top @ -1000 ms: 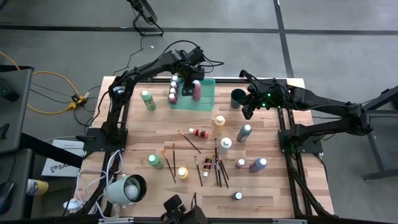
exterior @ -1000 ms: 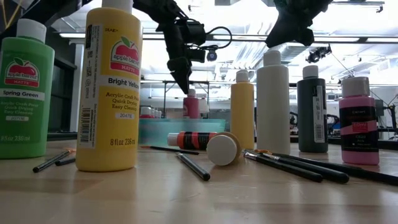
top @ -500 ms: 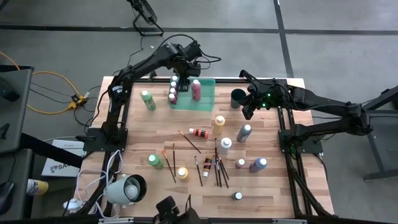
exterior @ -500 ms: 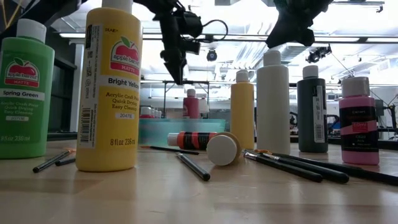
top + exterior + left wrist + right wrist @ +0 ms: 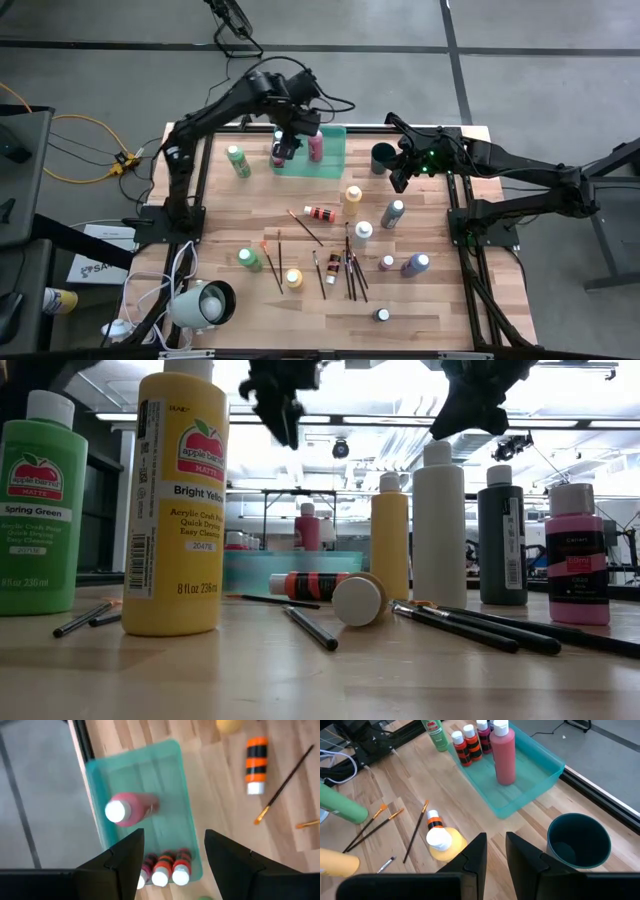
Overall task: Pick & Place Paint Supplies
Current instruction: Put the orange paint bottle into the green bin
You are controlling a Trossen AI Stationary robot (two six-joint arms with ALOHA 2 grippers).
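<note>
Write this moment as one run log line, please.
left gripper: open, empty, above green tray | tray: tall pink bottle upright, small bottles beside | right gripper: empty, near dark cup

Floor: grey concrete (image 5: 90,70), crossed by dark seam lines (image 5: 456,55).
Table: light wooden butcher-block top (image 5: 215,215) on a black metal frame.
Cables: a yellow cord (image 5: 75,120) and black leads run across the floor left of the table.
Left edge: a grey cart or cabinet (image 5: 20,150) stands beside the table; a white box (image 5: 95,255) lies near it.
Cup: a pale cup with a dark rim lies near the table's near left corner.
Ceiling: bright strip lights (image 5: 370,420) over an open workshop with racks (image 5: 260,510) behind.
</note>
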